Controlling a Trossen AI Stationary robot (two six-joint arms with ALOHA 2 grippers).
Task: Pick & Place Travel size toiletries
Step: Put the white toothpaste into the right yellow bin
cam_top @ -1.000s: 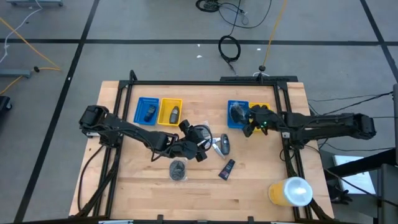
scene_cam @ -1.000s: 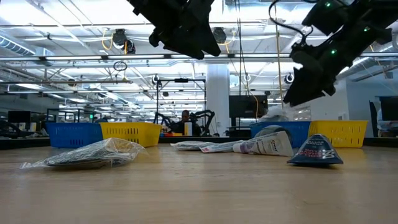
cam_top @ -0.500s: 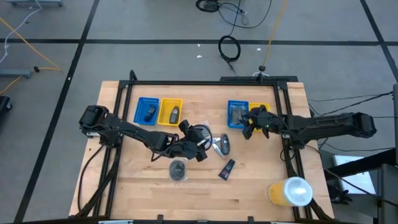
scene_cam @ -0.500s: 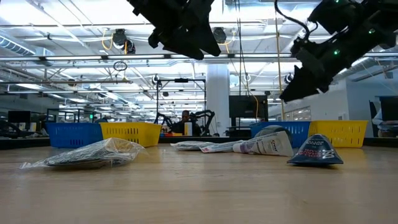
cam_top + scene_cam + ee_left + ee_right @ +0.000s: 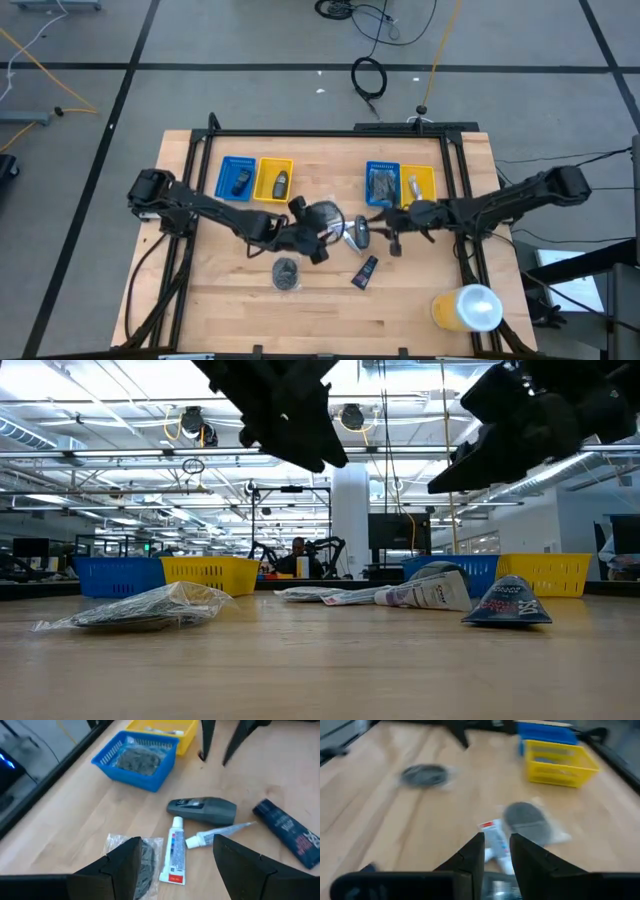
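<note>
I have the right gripper [image 5: 392, 243] out over the middle of the table, its two fingers close together with only a thin gap and nothing between them. I judge this to be the reach for the next pick. The left gripper [image 5: 318, 245] hangs over the same cluster, fingers spread wide and empty.

From the table centre, the loose items sit in a small group. The white tube [image 5: 174, 852] and a thinner silver tube [image 5: 214, 834] lie touching the dark grey oval piece [image 5: 202, 808], with a clear-wrapped disc [image 5: 142, 865] just beside them. The dark blue tube [image 5: 366, 271] lies at about 5 o'clock of that group, and another wrapped disc [image 5: 286, 273] at about 7 o'clock, apart from the rest.

Some sorting looks done: the blue tray [image 5: 380, 183] at 1 o'clock holds a grey item, the yellow tray [image 5: 421, 183] next to it a pale tube, and the two trays at 11 o'clock each hold a dark piece.

Next I would open the right fingers, line them across the oval piece or the blue tube, and come down without nudging the touching tubes or the left arm.
</note>
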